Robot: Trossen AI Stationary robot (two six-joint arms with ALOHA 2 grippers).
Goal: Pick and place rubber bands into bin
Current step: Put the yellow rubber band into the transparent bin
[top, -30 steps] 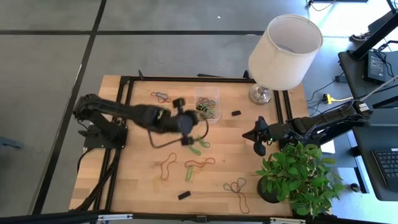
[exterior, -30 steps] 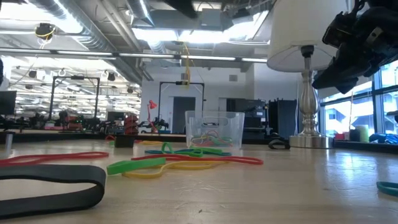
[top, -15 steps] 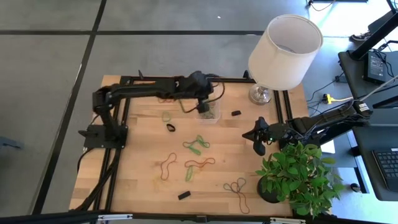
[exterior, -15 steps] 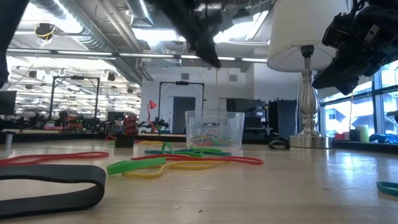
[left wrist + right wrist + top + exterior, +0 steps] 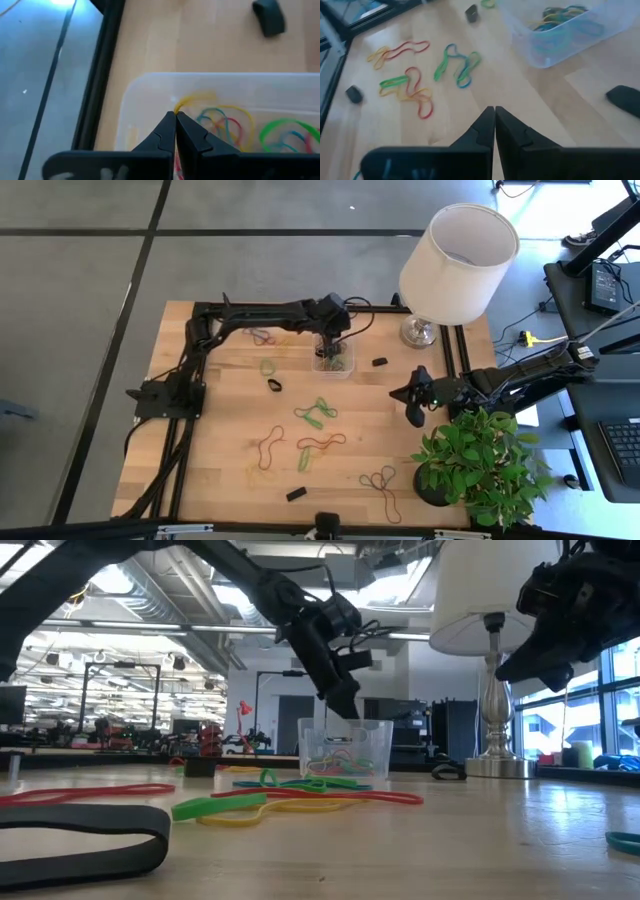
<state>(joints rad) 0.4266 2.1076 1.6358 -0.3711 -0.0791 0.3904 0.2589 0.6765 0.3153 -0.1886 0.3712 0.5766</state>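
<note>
Yellow rubber band (image 5: 192, 99) pinched in closed left tool (image 5: 175, 116), prob over bin (image 5: 150, 95).

Wooden table (image 5: 230, 440) with black frame. Clear bin (image 5: 333, 350) near far edge, bands inside. Lamp (image 5: 455, 265) at far right corner. Plant pot (image 5: 480, 465) at near right corner. Loose rubber bands (image 5: 318, 412) spread over middle and near side. Small black blocks (image 5: 296, 493) near front and beside bin.

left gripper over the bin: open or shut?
Shut. In the left wrist view the left gripper pinches a yellow rubber band above the bin, which holds several bands.
</note>
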